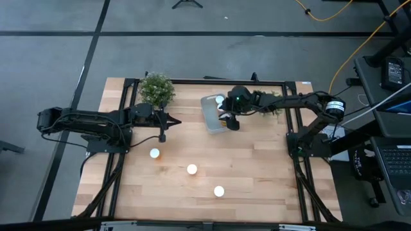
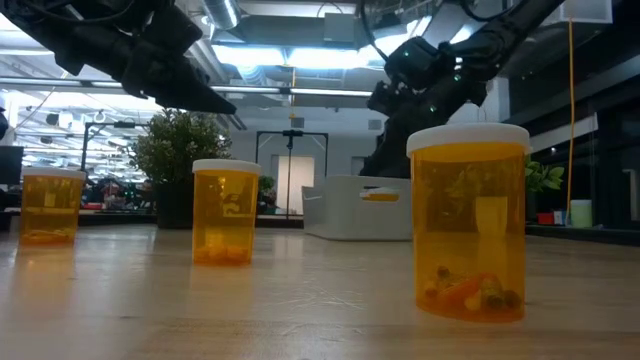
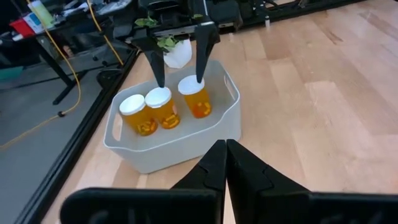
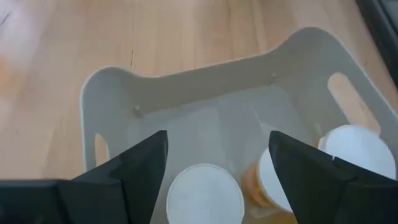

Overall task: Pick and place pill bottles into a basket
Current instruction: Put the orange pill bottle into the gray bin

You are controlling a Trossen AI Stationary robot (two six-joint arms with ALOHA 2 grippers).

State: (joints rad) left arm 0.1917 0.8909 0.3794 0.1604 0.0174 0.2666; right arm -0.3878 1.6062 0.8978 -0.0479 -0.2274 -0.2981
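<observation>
right gripper (image 3: 180,81) jaws wide over basket (image 3: 186,140), bottle (image 3: 194,96) between

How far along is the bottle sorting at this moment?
About half done. Three pill bottles stand upright in the basket. The right gripper is open just above the third bottle, which stands free between its fingers and looks just released. Three loose bottles remain on the table. The left gripper is shut and empty, hovering near one of them.
</observation>
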